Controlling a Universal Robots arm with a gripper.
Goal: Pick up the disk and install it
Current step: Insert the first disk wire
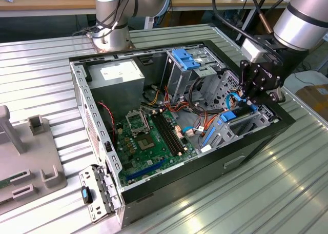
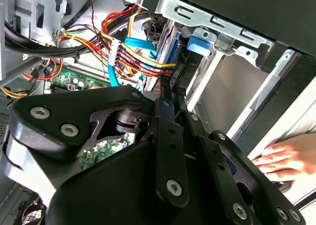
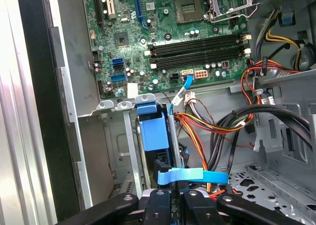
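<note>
The open computer case (image 1: 179, 116) is lying on its side on the ribbed metal table (image 1: 287, 172), its interior facing up. Inside, the green motherboard (image 1: 154, 141) is covering the floor of the case, and the grey power-supply box (image 1: 115, 77) is sitting in the corner towards the exterior view's left. A metal drive cage (image 1: 246, 123) is occupying the corner at the exterior view's right, with a bundle of red, yellow and orange cables (image 3: 197, 124) running just beside it.

The arm is reaching down over that cage, with the black gripper (image 1: 256, 93) hanging directly above it. The disk (image 3: 153, 136), seen edge-on with its blue bracket, is standing upright in the cage slot, with a flat blue data cable (image 3: 192, 175) crossing in front of it. In the first wrist view the gripper (image 3: 170, 203) fingers are sitting close together at the disk's near end, but whether they are clamping it or merely touching it cannot be told.

A hand (image 2: 281, 158) is resting on the outer wall of the case in the second wrist view.
</note>
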